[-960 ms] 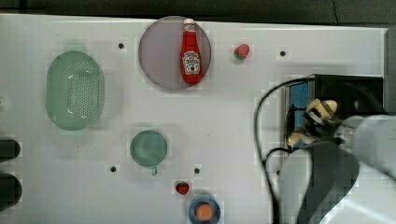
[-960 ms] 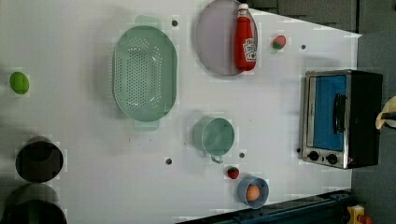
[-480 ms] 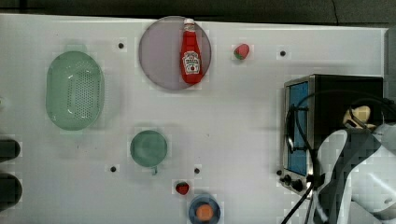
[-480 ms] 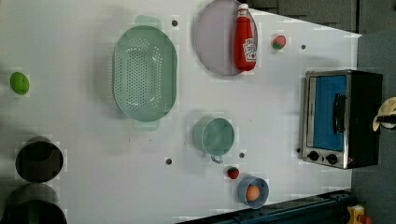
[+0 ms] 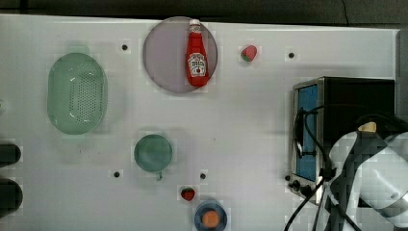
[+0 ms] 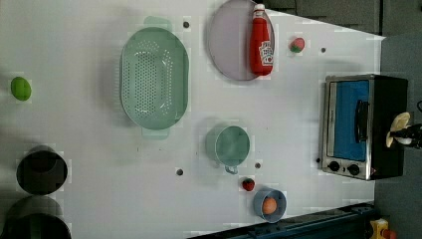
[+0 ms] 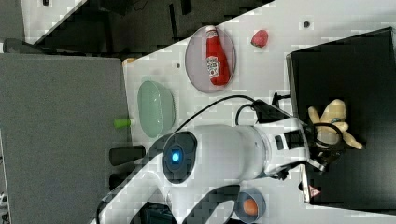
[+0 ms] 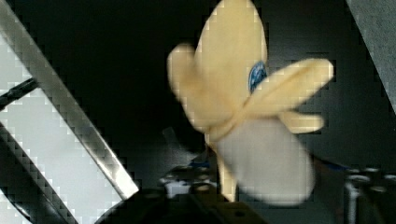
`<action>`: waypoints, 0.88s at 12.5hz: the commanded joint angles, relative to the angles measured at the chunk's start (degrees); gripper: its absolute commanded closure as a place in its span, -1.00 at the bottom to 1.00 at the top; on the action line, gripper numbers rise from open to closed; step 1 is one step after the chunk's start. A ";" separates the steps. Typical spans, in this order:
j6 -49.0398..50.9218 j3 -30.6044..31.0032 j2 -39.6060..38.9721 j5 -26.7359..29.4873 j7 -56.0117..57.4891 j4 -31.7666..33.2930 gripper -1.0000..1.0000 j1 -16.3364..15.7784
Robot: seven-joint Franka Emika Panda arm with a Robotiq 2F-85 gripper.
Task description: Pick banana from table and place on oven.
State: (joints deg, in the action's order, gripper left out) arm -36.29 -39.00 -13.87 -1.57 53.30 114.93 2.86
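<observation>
Since a second ago the big white arm [image 5: 380, 178] has slid down toward the lower right of the top view, so more of the oven [image 5: 346, 96] shows now. Its jaws [image 7: 332, 140] are opening around the banana [image 7: 332, 122], a peeled one with pale skin flaps hanging open. The banana is above the oven's black top, near the middle right of the right view. On the white worktop [image 5: 240, 120] a ketchup bottle [image 5: 196, 60] lies on a round plate [image 5: 166, 55] at the upper middle of the top view. A green cup [image 5: 153, 153] sits lower down.
</observation>
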 commanded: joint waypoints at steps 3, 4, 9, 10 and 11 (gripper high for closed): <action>-0.72 -0.22 3.79 0.03 2.26 -3.10 -1.00 -2.13; -0.41 -0.16 4.26 0.02 2.28 -4.29 -1.00 -2.43; 15.28 2.52 9.97 -0.08 1.29 -12.77 -1.00 -4.38; 18.65 3.95 11.54 -0.08 -0.36 -14.48 -1.00 -4.76; 21.02 5.83 13.20 -0.09 -3.73 -15.53 -1.00 -5.07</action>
State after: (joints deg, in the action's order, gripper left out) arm -16.98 -33.57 -1.71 -1.08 52.20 102.67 -1.31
